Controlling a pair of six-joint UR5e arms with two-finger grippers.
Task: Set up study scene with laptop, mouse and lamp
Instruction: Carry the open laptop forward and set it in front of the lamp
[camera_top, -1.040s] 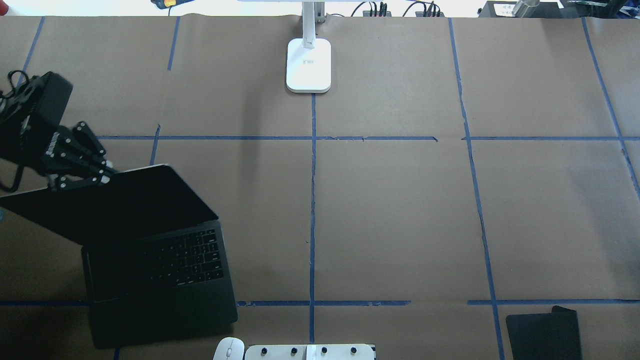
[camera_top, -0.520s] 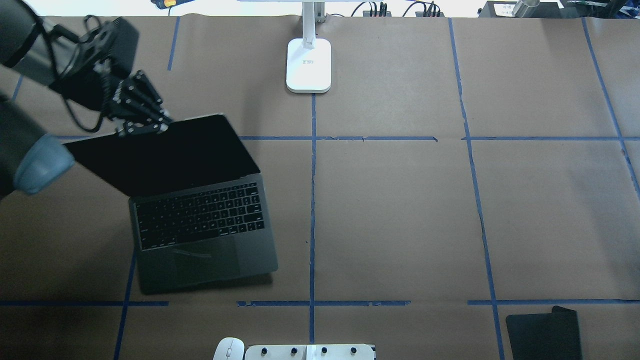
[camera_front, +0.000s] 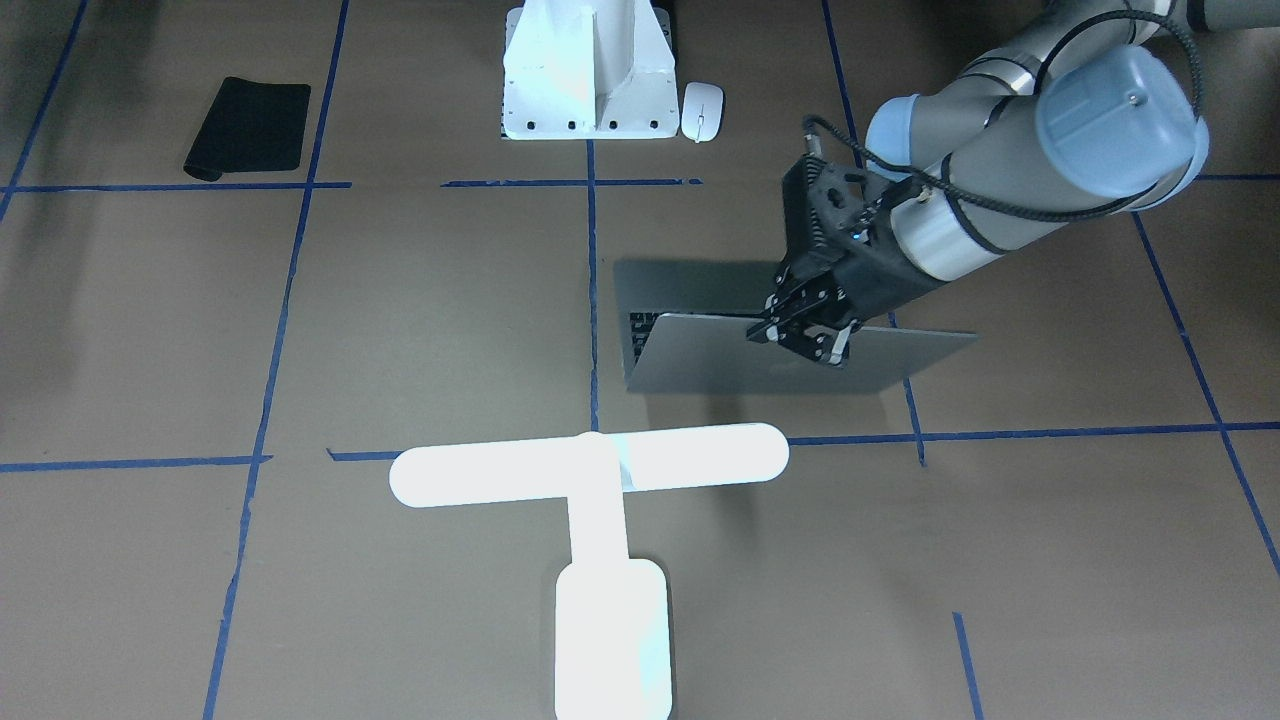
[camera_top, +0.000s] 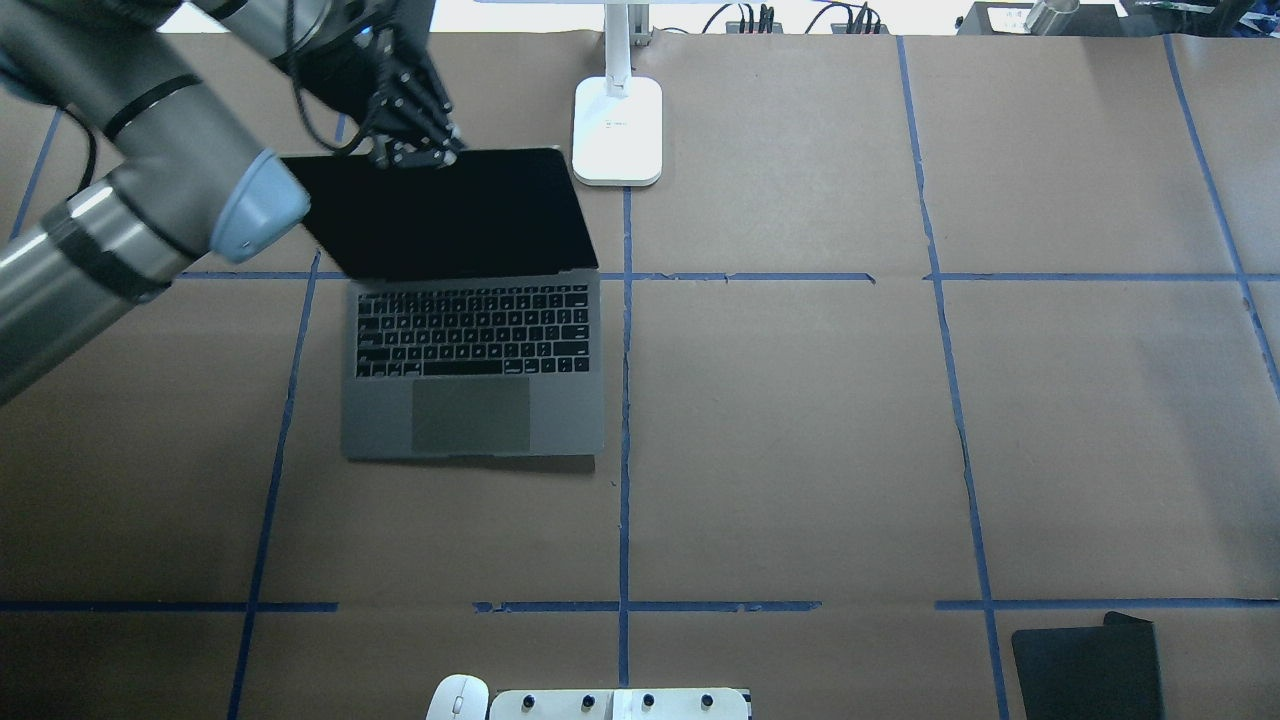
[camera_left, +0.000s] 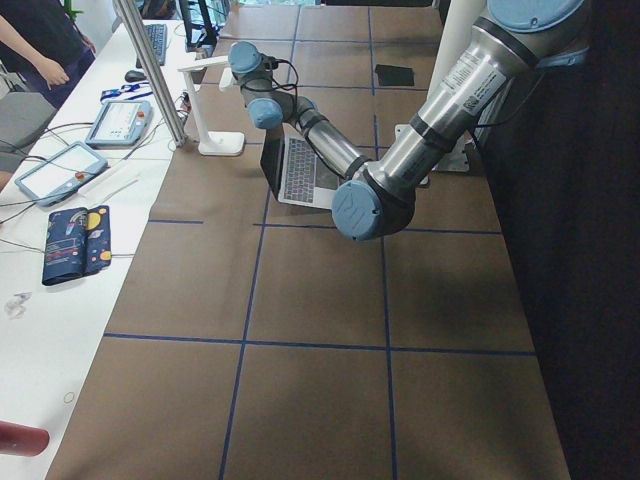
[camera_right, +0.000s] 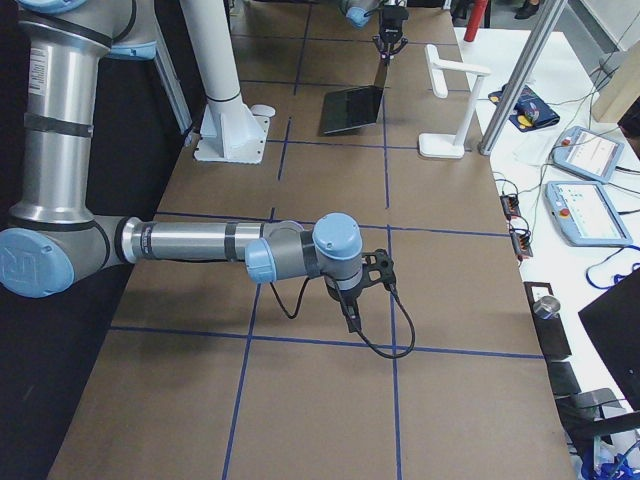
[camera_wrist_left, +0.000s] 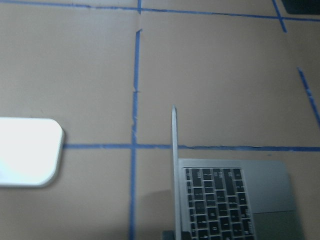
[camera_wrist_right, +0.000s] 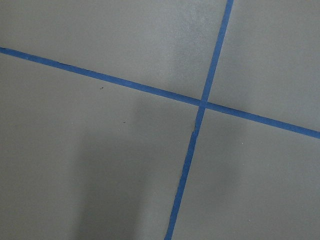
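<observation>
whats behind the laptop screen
The left pincer grips the laptop by its lid's top edge. Beyond it lies the table, with the lamp off to one side. The table right under the tilted lid is hidden.

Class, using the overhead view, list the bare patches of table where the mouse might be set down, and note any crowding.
Widest: the table right of the laptop, between the lamp and the black mat. Also the strip between laptop and mouse. Crowded: where the left gripper grips the laptop beside the lamp, and the mouse beside the pedestal.
</observation>
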